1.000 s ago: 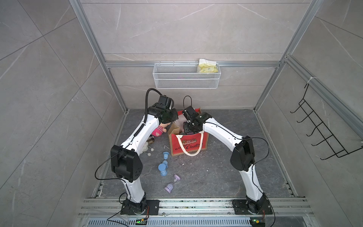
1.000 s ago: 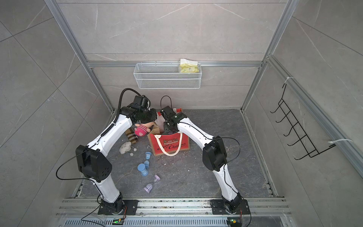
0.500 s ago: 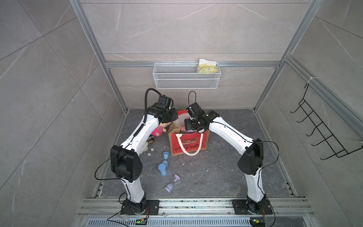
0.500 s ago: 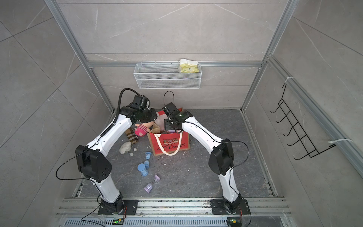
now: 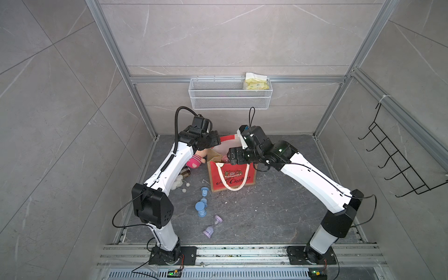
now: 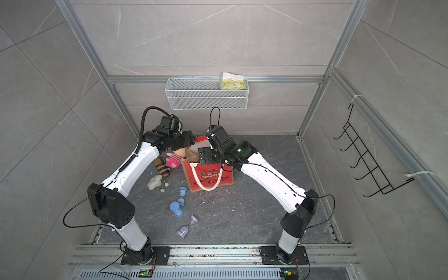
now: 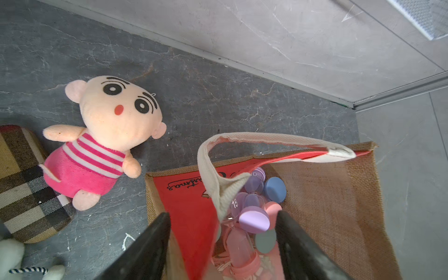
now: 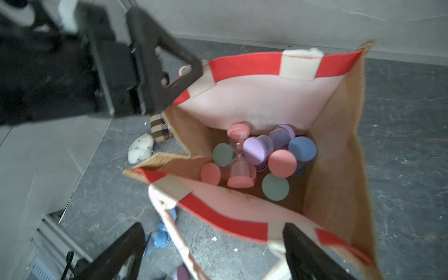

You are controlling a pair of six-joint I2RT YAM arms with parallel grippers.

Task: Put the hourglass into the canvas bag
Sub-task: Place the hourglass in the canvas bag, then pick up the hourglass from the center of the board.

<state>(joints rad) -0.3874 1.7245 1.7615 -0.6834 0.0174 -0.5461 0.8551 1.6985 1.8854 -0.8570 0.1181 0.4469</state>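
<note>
Left fingers (image 7: pixel 150 247) are spread and hold nothing. They sit at the lower edge of the left wrist frame, and the bag's white handle (image 7: pixel 266 140) loops up between them. Whether either finger touches the cloth cannot be told.

Right fingers (image 8: pixel 305 252) are spread and empty too. They sit at the bottom of the right wrist frame, over the near red rim of the bag (image 8: pixel 334 155).

A pink hourglass (image 8: pixel 238 157) lies on the bag's bottom at centre frame, leaning among other hourglasses (image 8: pixel 257 149). So the drop looks made, and the step in hand is probably getting clear.

To do that well, raise both arms straight up with the fingers wide, and swing aside only once above the rim. The handle by the left fingers is the likely snag, and a catch could tip or drag the light bag.

In a top view, blue hourglasses (image 5: pixel 202 208) and a purple hourglass (image 5: pixel 213 225) lie on the table (image 5: pixel 266 213) at lower centre, below and left of the bag. These probably come next. The doll (image 7: pixel 109 135) and checked pouch (image 7: pixel 24 181) at frame left are to be left alone.
</note>
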